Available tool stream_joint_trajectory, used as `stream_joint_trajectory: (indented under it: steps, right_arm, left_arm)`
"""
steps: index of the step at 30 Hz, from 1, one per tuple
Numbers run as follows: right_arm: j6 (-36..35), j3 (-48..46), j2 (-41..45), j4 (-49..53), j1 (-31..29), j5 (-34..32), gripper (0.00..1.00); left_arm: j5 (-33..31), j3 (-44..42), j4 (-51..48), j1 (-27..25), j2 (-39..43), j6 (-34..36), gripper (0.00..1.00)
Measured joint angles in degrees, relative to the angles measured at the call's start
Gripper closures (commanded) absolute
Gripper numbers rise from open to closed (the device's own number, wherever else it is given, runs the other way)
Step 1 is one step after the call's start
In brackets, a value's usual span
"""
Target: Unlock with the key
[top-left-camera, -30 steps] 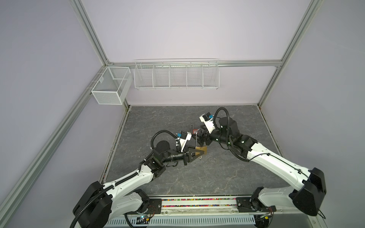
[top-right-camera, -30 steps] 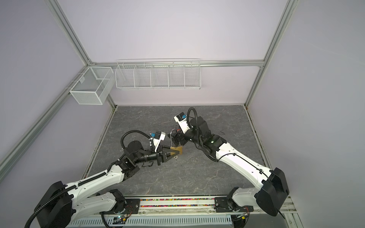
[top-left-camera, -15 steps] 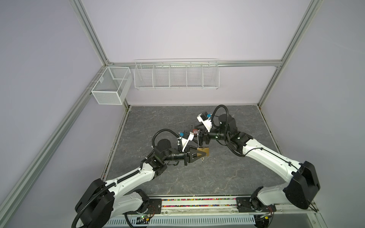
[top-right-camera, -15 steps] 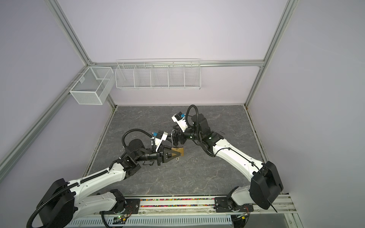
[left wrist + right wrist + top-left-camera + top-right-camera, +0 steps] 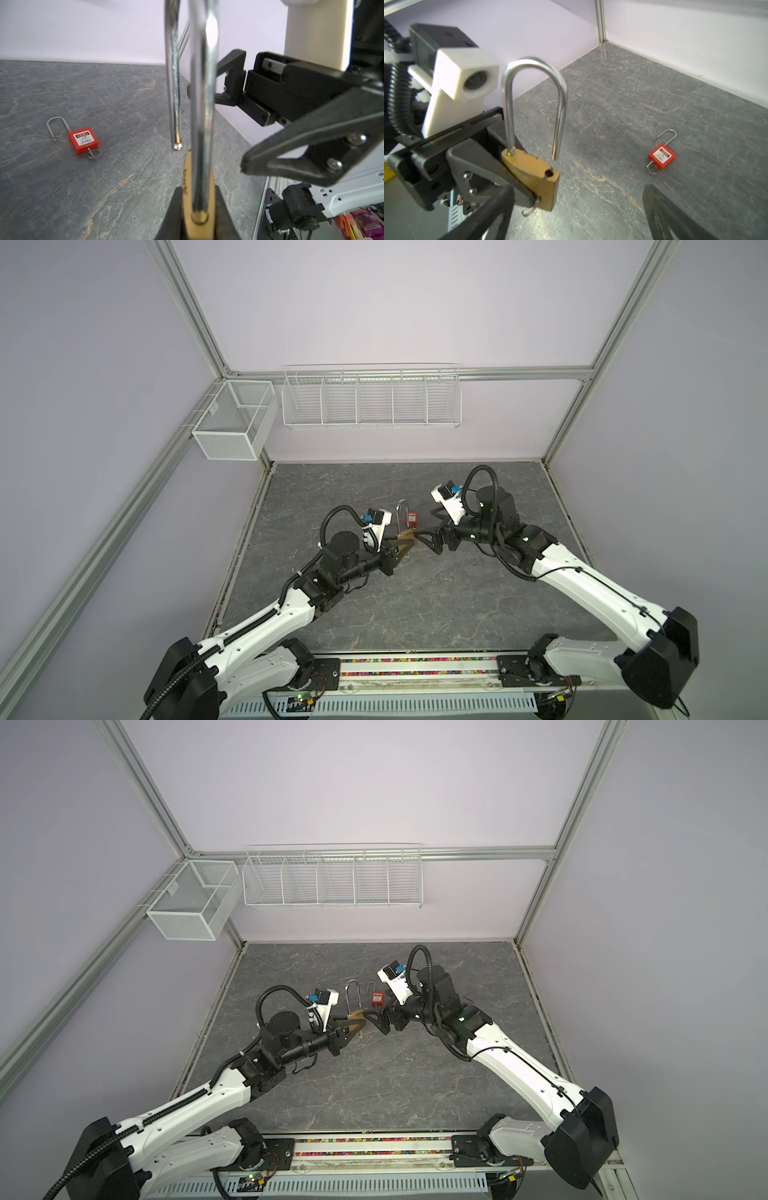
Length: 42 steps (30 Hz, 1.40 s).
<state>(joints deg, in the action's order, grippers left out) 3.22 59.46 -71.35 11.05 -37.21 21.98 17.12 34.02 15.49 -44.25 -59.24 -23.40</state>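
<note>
Grey veined stone forms the tabletop [image 5: 415, 605], closed in by lilac walls. Above its middle the brass padlock [image 5: 533, 172] is held clear of the surface, upright and a little tilted. Its steel shackle [image 5: 508, 116] is sprung: one leg sits in the body, the other hangs free above its hole. A wire key ring [image 5: 528, 211] pokes out beneath the body; the key it belongs to is hidden. The left gripper [image 5: 401, 548] is clenched on the brass body from both flat sides. The right gripper [image 5: 426, 526] is spread wide and holds nothing, just beside the lock; whether its nearer finger touches the brass I cannot tell. Farther back a red padlock [image 5: 83, 141] lies flat on the stone, its thin shackle open too, with a ringed key [image 5: 90, 151] in its underside. On the back wall hangs a long wire rack [image 5: 370, 406] and on the left wall a small mesh basket [image 5: 232, 427].
</note>
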Motion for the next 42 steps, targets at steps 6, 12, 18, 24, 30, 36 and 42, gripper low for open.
stream_joint_trajectory:
  steps: [6, 12, 18, 24, 30, 36, 42]
  right_arm:
    - [2.7, -5.3, 0.2, -4.1, 1.1, 6.6, 0.05]
    - [7.5, -7.7, 0.1, -13.4, 2.8, 15.3, 0.20]
    - [10.5, -9.1, -0.5, -21.5, 3.2, 21.5, 0.26]
    - [13.2, -9.8, -1.8, -25.4, 3.8, 26.2, 0.38]
    - [15.9, -9.8, -3.0, -28.8, 3.8, 29.5, 0.43]
    - [16.3, -9.8, -2.9, -28.8, 3.8, 28.6, 0.41]
    - [14.2, -7.3, -1.1, -21.4, 4.2, 20.3, 0.42]
  left_arm:
    - [3.0, -2.5, 6.1, 0.9, 0.2, -1.5, 1.00]
    - [10.0, -5.7, 17.3, 3.3, -0.5, -7.1, 1.00]
    - [15.6, -6.3, 23.6, 4.1, -2.3, -10.8, 1.00]
    - [18.6, -6.3, 24.5, 4.1, -3.1, -11.7, 1.00]
    - [19.8, -6.3, 24.7, 4.2, -3.3, -11.7, 1.00]
    - [20.7, -6.1, 25.0, 4.2, -4.1, -11.7, 1.00]
    - [21.2, -5.3, 24.2, 4.8, -4.9, -12.0, 1.00]
